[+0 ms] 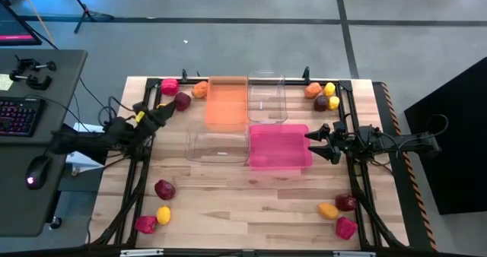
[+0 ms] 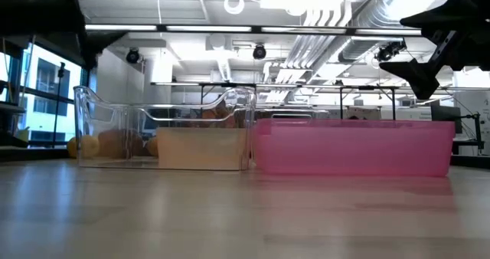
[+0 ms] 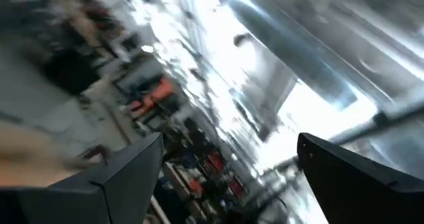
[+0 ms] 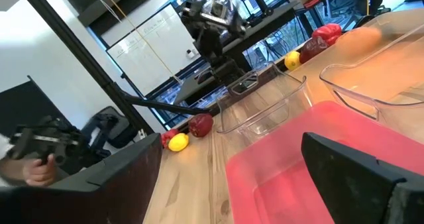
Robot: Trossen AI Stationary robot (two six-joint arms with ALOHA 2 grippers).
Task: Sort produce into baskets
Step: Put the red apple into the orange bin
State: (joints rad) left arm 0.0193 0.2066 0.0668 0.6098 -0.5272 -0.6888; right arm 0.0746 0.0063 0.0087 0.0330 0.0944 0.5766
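From above, both grippers, left and right, stand apart and empty; only the right wrist view shows a person's hand.

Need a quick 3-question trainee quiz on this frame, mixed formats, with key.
1. True or false: the pink basket holds produce.
2. Which gripper is beside the pink basket? A) left gripper B) right gripper
3. Fill in: the orange basket sits beside a ____ basket at the table's far end.

Key: 1 false, it looks empty; 2 B; 3 clear.
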